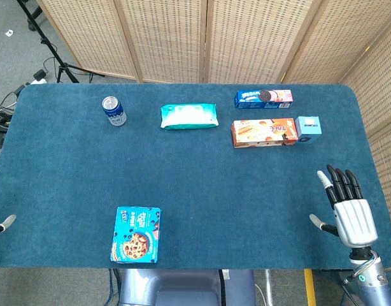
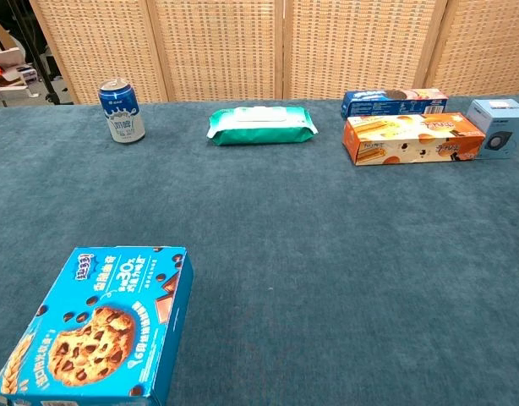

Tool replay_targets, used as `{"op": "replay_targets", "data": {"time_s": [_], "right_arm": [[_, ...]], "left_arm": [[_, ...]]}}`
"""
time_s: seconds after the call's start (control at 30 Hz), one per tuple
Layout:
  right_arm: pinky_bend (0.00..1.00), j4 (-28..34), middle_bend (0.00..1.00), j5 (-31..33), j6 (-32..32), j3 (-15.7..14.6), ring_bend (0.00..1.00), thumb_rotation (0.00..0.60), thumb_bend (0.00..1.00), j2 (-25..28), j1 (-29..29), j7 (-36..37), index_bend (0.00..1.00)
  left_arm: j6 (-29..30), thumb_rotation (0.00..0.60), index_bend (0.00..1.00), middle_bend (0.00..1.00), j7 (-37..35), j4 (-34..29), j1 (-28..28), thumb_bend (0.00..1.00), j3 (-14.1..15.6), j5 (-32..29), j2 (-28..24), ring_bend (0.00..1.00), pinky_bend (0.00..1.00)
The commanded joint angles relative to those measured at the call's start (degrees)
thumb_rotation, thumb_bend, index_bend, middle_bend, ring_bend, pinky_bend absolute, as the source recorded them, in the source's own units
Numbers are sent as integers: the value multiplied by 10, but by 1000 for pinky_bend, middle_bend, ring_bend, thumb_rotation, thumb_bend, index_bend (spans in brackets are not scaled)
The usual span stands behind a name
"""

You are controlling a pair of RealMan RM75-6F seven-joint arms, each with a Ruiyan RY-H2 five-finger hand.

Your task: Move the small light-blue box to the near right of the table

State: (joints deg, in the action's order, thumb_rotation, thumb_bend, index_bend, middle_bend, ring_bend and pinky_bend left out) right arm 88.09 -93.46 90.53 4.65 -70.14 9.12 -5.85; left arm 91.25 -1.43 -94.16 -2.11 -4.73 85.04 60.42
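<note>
The head view looks steeply down on the whole blue table (image 1: 195, 191); the chest view sits low, seemingly at its near edge, facing the screen (image 2: 285, 46). Both share the tabletop.

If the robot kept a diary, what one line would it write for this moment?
stage: not yet reached | small light-blue box: far right, against orange box | right hand: open, near right, empty | left hand: barely visible

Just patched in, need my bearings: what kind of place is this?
Probably a lab or studio test setup, not a home: blue-felt table, wicker screens behind it, stand legs and cables on the floor.
</note>
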Motion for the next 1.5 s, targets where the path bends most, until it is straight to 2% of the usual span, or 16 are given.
{"op": "replay_targets", "data": {"time_s": [0.03, 0.33, 0.57, 0.67, 0.73, 0.8, 0.93, 1.03, 1.2, 1.33, 1.5], "right_arm": [[0, -1, 0, 1, -2, 0, 0, 600, 0, 0, 0, 0, 0], [0, -11, 0, 7, -28, 5, 0, 600, 0, -2, 15, 5, 0], [0, -86, 0, 61, -159, 58, 0, 600, 0, 1, 108, 63, 0], [0, -163, 0, 92, -257, 86, 0, 600, 0, -11, 178, 96, 0], [0, -232, 0, 121, -363, 106, 0, 600, 0, -23, 246, 122, 0], [0, -264, 0, 128, -404, 108, 0, 600, 0, -32, 274, 144, 0], [0, -347, 0, 142, -471, 111, 0, 600, 0, -64, 326, 164, 0], [0, -443, 0, 165, -545, 112, 0, 600, 0, -105, 372, 159, 0], [0, -556, 0, 185, -629, 105, 0, 600, 0, -151, 416, 159, 0], [0, -607, 0, 186, -695, 90, 0, 600, 0, -172, 438, 172, 0], [0, -658, 0, 178, -731, 77, 0, 600, 0, -201, 454, 190, 0]], "left_arm": [[-1, 600, 0, 0, 0, 0, 0, 0, 0, 0, 0, 0, 0], [-7, 600, 0, 0, 1, 1, -3, 0, -3, -8, 0, 0, 0], [-21, 600, 0, 0, 8, 7, -13, 0, -11, -18, 6, 0, 0], [-30, 600, 0, 0, 20, 14, -19, 0, -16, -28, 16, 0, 0], [-44, 600, 0, 0, 44, 13, -29, 0, -22, -44, 26, 0, 0], [-49, 600, 0, 0, 58, 12, -33, 0, -25, -51, 32, 0, 0], [-52, 600, 0, 0, 78, 29, -44, 0, -33, -56, 51, 0, 0], [-62, 600, 0, 0, 84, 41, -51, 0, -37, -68, 61, 0, 0], [-76, 600, 0, 0, 93, 50, -58, 0, -42, -87, 67, 0, 0], [-82, 600, 0, 0, 102, 52, -61, 0, -43, -95, 71, 0, 0], [-74, 600, 0, 0, 101, 53, -61, 0, -47, -97, 73, 0, 0]]}}
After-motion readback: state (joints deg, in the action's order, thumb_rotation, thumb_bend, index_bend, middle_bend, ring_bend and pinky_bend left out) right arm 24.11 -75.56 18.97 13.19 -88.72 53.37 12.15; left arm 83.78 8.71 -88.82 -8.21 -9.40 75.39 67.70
